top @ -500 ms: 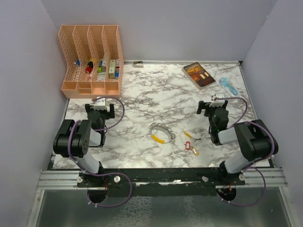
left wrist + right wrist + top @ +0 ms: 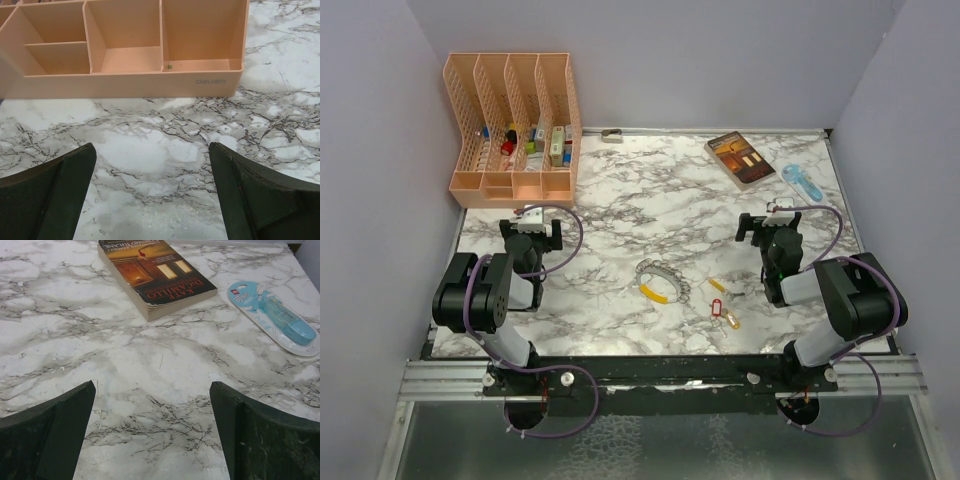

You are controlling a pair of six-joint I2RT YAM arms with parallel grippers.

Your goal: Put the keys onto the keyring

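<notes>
Left arm: folded back low over its base, elbow tucked, wrist reaching forward. The left jaws are spread wide with nothing between them.
Right arm: same folded pose, wrist forward and low. The right jaws are spread wide with nothing between them.

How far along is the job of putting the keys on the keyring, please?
Done: nothing; the keys lie loose on the table beside the keyring, apart from it. In hand: nothing; the left gripper and right gripper are open, empty, away from both. Left: every key.
</notes>
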